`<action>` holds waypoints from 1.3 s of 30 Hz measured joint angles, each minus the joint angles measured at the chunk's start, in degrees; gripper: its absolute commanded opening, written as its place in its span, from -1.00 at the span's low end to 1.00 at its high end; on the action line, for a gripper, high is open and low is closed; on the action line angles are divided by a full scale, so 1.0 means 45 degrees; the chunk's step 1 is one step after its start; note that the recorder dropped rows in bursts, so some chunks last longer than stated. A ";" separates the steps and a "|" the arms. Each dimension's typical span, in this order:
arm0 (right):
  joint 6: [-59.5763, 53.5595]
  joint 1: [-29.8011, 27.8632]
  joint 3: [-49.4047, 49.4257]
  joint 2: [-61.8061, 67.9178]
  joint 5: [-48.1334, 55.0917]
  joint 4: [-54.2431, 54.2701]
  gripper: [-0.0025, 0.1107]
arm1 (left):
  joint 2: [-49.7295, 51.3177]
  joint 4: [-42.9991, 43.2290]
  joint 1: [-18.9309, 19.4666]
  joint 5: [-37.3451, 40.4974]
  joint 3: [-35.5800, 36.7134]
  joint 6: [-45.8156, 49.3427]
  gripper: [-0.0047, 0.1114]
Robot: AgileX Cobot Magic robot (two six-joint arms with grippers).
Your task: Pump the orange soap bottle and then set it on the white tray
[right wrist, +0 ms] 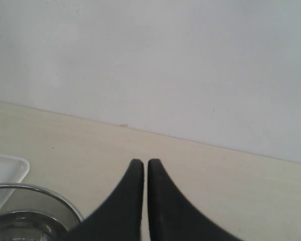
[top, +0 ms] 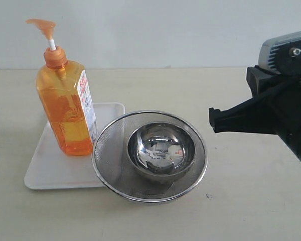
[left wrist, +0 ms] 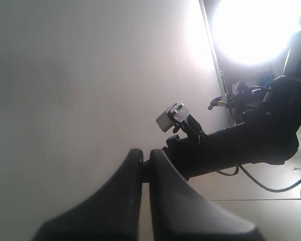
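The orange soap bottle stands upright on the white tray at the left of the table, pump head raised. My right gripper hangs shut and empty at the right, well apart from the bottle; in its wrist view its tips point over bare table toward the wall. My left gripper is shut on nothing and faces the wall and the other arm; it does not show in the exterior view.
A round steel mesh sieve holding a shiny steel bowl sits beside the tray, overlapping its right edge. A corner of the tray and the sieve rim show in the right wrist view.
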 measured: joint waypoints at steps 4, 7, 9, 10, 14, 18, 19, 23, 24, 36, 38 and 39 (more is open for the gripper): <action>0.0000 0.0000 0.0000 0.0000 0.0000 0.0000 -0.96 | -0.0438 0.0000 0.0000 0.0448 0.0000 0.0117 -0.84; 0.0000 0.0000 0.0000 0.0000 0.0000 0.0000 -0.96 | -0.1434 0.0094 0.0000 0.2146 0.0016 -0.0523 -0.84; 0.0000 0.0000 0.0000 0.0000 0.0000 0.0000 -0.96 | -0.2091 0.0151 0.0000 0.3740 0.0123 -0.1108 -0.84; 0.0000 0.0000 0.0000 0.0000 0.0000 0.0000 -0.96 | -0.2445 0.0179 0.0000 0.4589 0.0196 -0.1417 -0.84; 0.0000 0.0000 0.0000 0.0000 0.0000 0.0000 -0.96 | -0.3160 0.0179 0.0000 0.7469 0.0361 -0.2376 -0.84; 0.0000 0.0000 0.0000 0.0000 0.0004 0.0053 -0.96 | -0.3229 0.0161 0.0000 0.9412 0.0479 -0.2978 -0.84; 0.0000 0.0000 0.0000 0.0000 0.0004 0.0048 -0.96 | -0.3229 0.0152 0.0000 0.9727 0.0515 -0.3037 -0.84; 0.0000 0.0000 0.0000 0.0000 0.0004 0.0079 -0.96 | -0.3229 0.0071 0.0000 1.0190 0.0567 -0.3123 -0.84; 0.0000 0.0000 0.0000 0.0000 0.0004 0.0079 -0.96 | -0.3229 0.0071 0.0000 1.0209 0.0567 -0.3123 -0.84; 0.0000 0.0000 0.0000 0.0000 0.0004 0.0079 -0.96 | -0.3229 -0.5385 0.0000 0.8673 0.0789 0.0889 -0.84; 0.0000 0.0000 0.0000 0.0000 0.0004 0.0079 -0.96 | -0.3229 -0.8810 0.0000 1.0243 0.0789 0.3614 -0.84; 0.0000 0.0000 0.0000 0.0000 0.0004 0.0079 -0.96 | -0.3229 -0.9736 0.0000 1.0995 0.0808 0.4461 -0.84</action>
